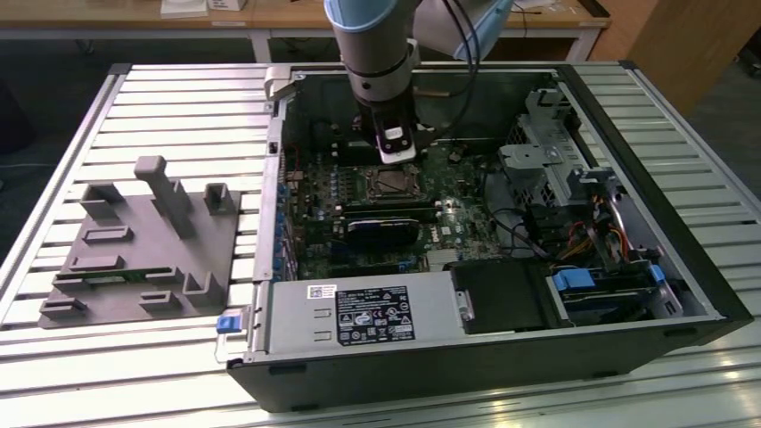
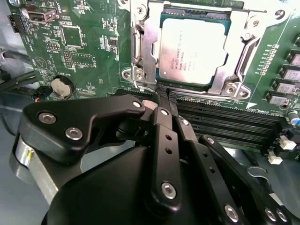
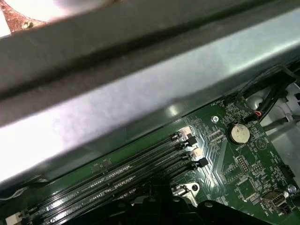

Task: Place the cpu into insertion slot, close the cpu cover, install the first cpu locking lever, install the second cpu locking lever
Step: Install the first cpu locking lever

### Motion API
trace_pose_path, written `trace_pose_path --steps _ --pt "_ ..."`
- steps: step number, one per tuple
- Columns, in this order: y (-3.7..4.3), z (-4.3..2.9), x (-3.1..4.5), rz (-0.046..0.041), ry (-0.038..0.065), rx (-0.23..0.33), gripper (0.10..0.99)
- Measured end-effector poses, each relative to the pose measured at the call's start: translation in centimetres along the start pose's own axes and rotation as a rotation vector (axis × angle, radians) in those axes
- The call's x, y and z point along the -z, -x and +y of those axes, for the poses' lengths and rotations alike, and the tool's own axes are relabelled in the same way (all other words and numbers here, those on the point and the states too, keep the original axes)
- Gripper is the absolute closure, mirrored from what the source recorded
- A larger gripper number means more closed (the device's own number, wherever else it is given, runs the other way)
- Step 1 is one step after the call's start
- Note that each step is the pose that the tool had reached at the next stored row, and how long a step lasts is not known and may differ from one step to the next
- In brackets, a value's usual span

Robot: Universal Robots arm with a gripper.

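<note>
A ribbed metal worktable [image 1: 155, 98] of pale slats catches glare at six o'clock. Beyond it, at twelve o'clock, stands a wooden bench [image 1: 285, 22] with white legs; a wooden panel [image 1: 690, 45] rises at two o'clock over dark floor [image 1: 36, 116].

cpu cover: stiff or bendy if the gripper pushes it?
The cpu cover looks like thin sheet metal with a big central opening, so probably springy and apt to bend. It lies flat around the cpu, so a push would likely slide off its smooth surface.
</note>
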State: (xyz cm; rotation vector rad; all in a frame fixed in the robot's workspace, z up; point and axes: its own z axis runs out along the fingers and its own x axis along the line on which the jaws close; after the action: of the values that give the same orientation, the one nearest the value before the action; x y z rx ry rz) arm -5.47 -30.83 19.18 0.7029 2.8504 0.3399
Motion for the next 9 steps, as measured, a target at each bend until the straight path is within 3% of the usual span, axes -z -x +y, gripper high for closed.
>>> trace_pose_path --steps 4,9 --pt "0.06 -0.18 -0.09 0.0008 0.002 -0.001 0.98" --pt "0.1 -0.25 -0.1 0.006 0.013 -0.003 0.98"
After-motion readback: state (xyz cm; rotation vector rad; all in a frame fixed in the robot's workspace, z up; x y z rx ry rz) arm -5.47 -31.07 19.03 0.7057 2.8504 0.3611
